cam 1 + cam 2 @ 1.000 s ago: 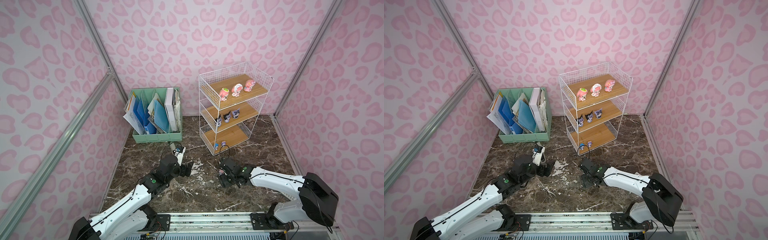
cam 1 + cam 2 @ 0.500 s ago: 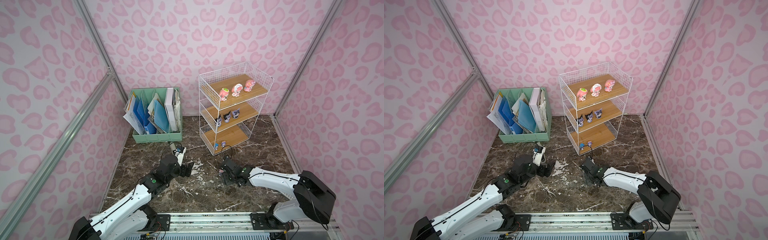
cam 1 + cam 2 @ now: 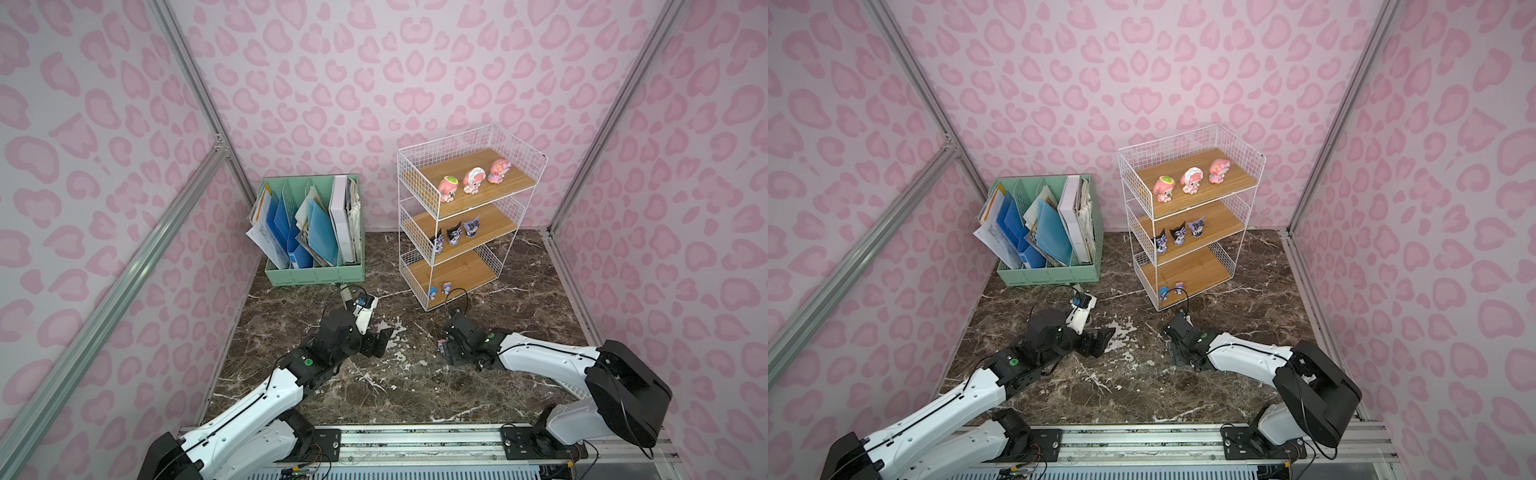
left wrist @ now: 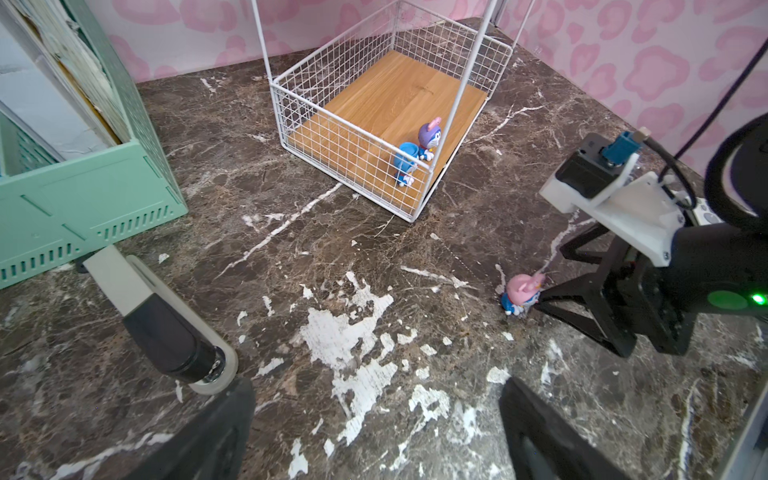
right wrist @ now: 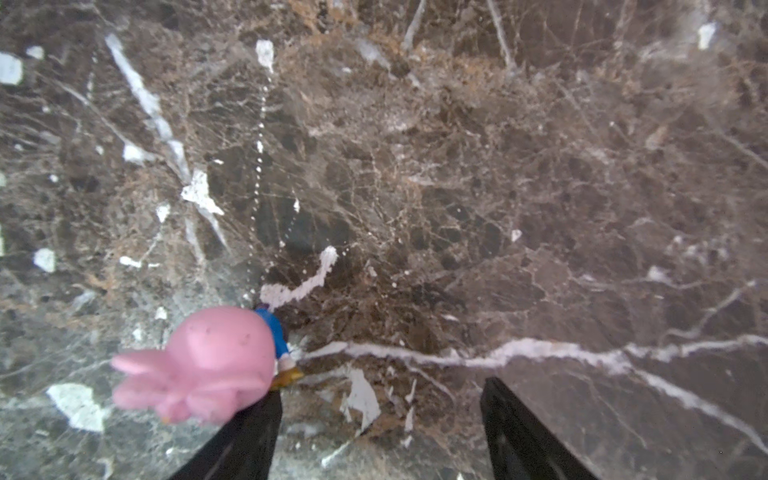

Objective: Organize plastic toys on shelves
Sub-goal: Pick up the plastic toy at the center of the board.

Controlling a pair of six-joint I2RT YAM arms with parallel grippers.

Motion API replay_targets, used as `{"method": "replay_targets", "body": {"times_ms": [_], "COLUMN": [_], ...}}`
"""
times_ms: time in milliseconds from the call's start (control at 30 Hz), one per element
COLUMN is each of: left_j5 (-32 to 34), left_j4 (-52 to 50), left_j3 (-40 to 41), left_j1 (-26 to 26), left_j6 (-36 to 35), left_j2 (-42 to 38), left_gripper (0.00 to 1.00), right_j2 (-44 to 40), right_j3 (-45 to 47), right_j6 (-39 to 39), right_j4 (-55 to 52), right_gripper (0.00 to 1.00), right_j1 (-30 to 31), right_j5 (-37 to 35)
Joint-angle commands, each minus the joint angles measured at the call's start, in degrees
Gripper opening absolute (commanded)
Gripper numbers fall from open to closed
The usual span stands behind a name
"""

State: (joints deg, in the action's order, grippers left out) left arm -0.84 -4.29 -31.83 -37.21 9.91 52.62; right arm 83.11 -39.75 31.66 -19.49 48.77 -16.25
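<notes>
Showed a dark brown marble tabletop point(image 3: 390, 395) walled in pink leopard print. Placed at the back a white wire-grid rack with three light-brown wooden boards point(image 3: 465, 272), beside a mint-green file organizer stuffed with papers point(image 3: 316, 276). Found three pink big-headed figurines point(image 3: 473, 179) on the top board and three black-and-purple pointed-eared figurines point(image 3: 454, 233) on the middle board. Found only a tiny blue figurine point(image 4: 405, 164) and a tiny purple figurine point(image 4: 430, 139) at a front corner of the bottom board. Found one tiny pink-headed figurine with a blue body point(image 5: 208, 361) on the marble, near the rack's front.

Caught the right gripper point(image 5: 380, 395) low over the marble, jaws apart and empty, with that toy just beside one finger point(image 5: 253, 432) and outside the gap. Showed the left gripper point(image 4: 374, 409) spread wide, holding nothing, well apart from the toy.

Looked like the last pick: eight toys shelved, one to go. Called next for shifting the right jaws sideways to straddle the pink head and closing gently. Called then for carrying it to the bottom board beside its two mates.
</notes>
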Motion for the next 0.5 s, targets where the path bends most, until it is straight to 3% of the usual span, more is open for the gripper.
{"method": "replay_targets", "body": {"times_ms": [0, 267, 467], "left_j5": [-1.82, -3.62, -4.19], "left_j4": [2.02, 3.0, 4.04], "left_j3": [-0.33, -0.32, -0.75], "left_j1": [0.04, -0.05, -0.82], "left_j6": [-1.02, -1.16, -1.0], "left_j2": [0.21, 1.12, 2.74], "left_gripper": [0.94, 0.94, 0.94], "right_j2": [-0.32, -6.53, -12.09], "right_j3": [-0.13, 1.69, 4.2], "right_j6": [-0.35, -2.63, 2.18], "right_j4": [-0.18, -1.33, 9.69], "right_gripper": [0.77, 0.77, 0.76], "right_j1": [0.01, 1.67, 9.29], "right_j5": [-1.12, -0.37, -5.26]}}
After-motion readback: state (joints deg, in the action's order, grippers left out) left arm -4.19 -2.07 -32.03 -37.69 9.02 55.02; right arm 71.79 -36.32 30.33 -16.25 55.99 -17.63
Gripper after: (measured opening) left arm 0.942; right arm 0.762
